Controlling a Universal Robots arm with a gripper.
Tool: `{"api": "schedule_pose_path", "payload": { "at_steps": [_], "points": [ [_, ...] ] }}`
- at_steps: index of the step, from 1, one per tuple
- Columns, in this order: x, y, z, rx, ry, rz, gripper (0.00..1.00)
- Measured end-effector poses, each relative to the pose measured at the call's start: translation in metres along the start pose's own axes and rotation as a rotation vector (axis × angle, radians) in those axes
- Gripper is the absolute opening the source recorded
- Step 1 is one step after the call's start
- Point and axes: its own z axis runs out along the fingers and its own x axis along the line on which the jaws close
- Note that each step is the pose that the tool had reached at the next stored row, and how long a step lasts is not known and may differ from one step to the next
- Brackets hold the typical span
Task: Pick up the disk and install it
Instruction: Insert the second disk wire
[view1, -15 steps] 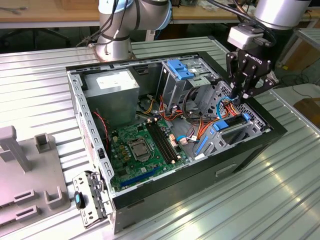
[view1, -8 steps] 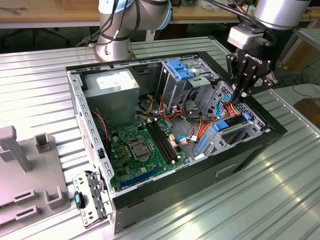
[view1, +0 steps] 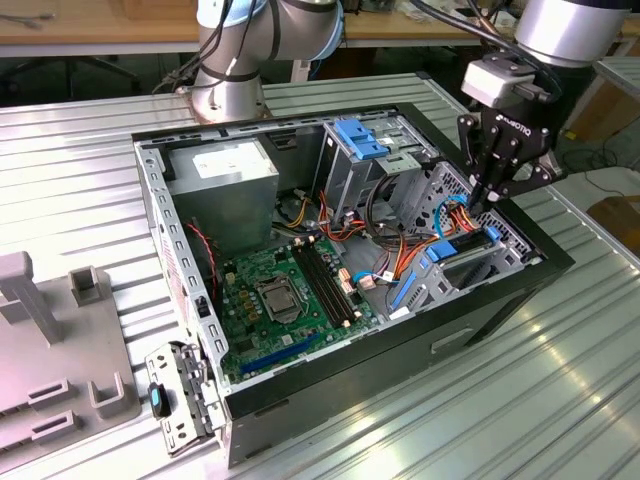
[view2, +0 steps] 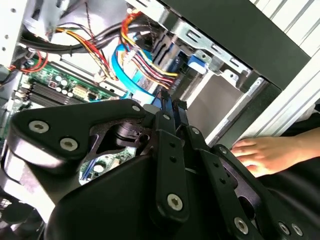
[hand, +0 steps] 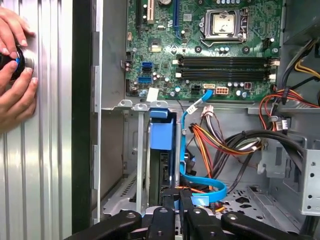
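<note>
Right, the disk, bright blue carrier frame showing on its edge, stands upright in the grey drive cage inside the open computer case. The gripper hangs just above it, fingers nearly closed, apparently holding something thin.

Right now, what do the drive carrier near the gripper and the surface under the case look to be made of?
The disk carrier: probably plastic, bright blue, smooth and moulded-looking. The table: apparently metal, silvery ribbed slats reflecting light. The gripper sits at the carrier's end.
</note>
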Motion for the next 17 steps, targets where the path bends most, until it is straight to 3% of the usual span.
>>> {"api": "schedule_pose_path", "payload": {
  "at_steps": [17],
  "points": [
    [0.0015,0.0001,0.0017,-0.0004,-0.0018,0.000,0.16]
  ]
}}
